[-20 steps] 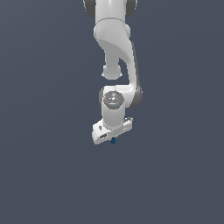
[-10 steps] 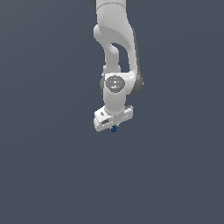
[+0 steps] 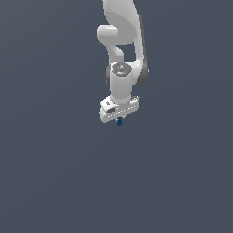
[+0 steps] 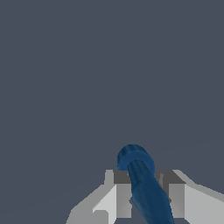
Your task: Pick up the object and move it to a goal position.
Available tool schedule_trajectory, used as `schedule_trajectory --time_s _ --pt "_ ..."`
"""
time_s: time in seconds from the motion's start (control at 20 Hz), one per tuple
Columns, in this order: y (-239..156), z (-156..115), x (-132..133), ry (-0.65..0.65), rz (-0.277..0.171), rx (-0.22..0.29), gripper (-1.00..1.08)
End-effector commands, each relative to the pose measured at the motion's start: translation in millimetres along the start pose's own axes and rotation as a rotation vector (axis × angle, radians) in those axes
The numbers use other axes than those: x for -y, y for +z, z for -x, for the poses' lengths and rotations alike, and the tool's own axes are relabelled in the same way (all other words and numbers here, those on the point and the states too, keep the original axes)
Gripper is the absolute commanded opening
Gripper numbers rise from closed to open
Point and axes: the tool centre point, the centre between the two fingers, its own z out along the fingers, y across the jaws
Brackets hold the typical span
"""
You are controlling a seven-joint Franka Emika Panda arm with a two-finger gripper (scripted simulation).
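The object [image 3: 119, 121] is a tiny dark blue piece poking out just below the white gripper [image 3: 119, 119] in the exterior view. In the wrist view the object [image 4: 142, 183] is a dark blue rod with a rounded ring-like end, clamped between the two grey fingers [image 4: 117, 192]. My gripper [image 4: 142, 192] is shut on it and hangs in the air on the white arm [image 3: 122, 41], well above the plain grey ground.
Only a flat, featureless dark grey surface [image 3: 54, 173] surrounds the arm in both views. No other objects, containers or marker show.
The arm has moved toward the exterior view's right and upward over the last second, carrying the blue object along in the shut gripper.
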Motion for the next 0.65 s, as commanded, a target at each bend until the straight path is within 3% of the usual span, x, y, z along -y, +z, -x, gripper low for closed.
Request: schedule_trajectory --time_s 0.0,0.6 --pt "-5.8 10.9 6.6 0.0 0.0 0.0 -1.0" --pt "-19.2 32.6 20.7 0.0 0.0 0.0 -1.0"
